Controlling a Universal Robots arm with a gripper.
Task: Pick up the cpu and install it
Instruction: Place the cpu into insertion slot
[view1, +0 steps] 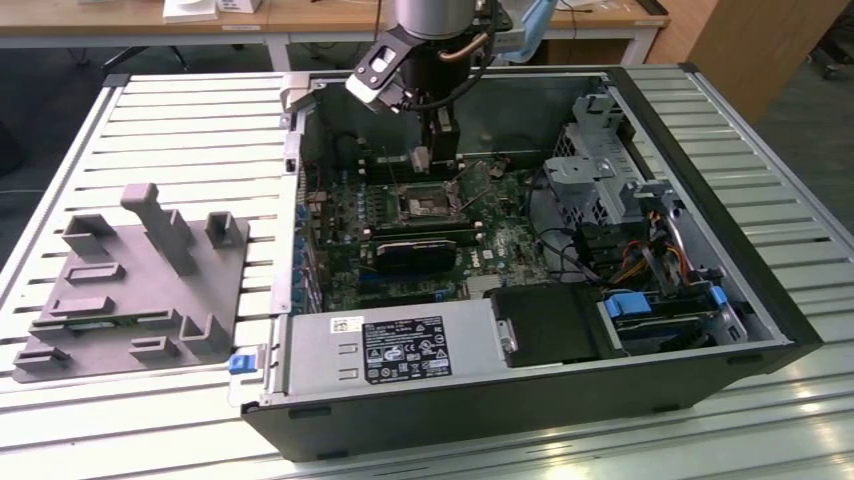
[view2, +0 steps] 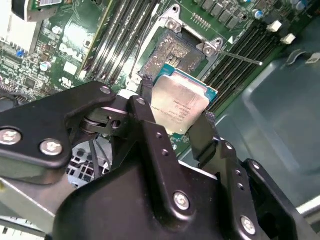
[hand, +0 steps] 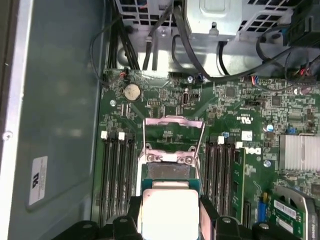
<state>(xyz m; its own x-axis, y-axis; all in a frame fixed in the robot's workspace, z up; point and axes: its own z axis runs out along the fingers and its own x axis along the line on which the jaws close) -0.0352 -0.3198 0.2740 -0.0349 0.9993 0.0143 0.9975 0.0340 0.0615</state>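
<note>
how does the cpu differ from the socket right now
The cpu has a pale silver top; the socket is a darker recess with a metal frame. The cpu is held in the hand above the motherboard; the socket sits fixed on it, empty. Both are square.

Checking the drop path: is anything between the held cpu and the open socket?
Nothing visible. The black gripper holds the flat silver-topped square cpu above the black-and-metal motherboard socket, whose metal retention frame is flipped open.
</note>
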